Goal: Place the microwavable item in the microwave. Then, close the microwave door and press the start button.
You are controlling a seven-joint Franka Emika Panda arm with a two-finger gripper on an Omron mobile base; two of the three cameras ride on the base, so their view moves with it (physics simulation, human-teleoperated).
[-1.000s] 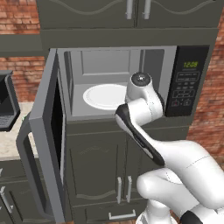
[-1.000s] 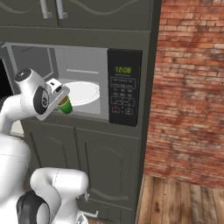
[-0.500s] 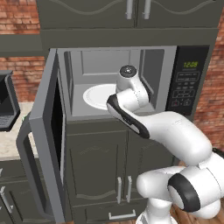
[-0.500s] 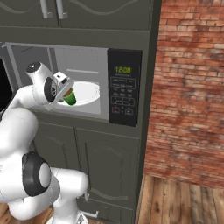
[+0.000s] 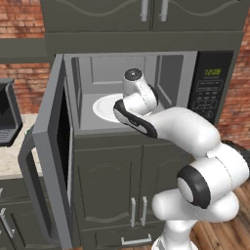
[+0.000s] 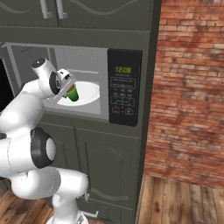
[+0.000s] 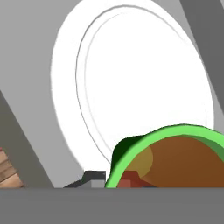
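The gripper [image 6: 70, 90], closed around the green cup [image 6: 72, 93] of brown contents, holds it tilted over the microwave's [image 6: 87, 59] white turntable [image 6: 89, 92].

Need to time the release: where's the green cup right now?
In the right base view the green cup is held in the gripper just inside the open microwave, over the left edge of the white turntable; the hand view shows the turntable beyond its rim.

A: Both base views look forward from behind the arm, left and right, sharing the microwave [image 5: 146, 93] cavity?

B: Yes. The hand view sits very near, facing the turntable [image 7: 140, 87], possibly from above; its roll is hard to judge.
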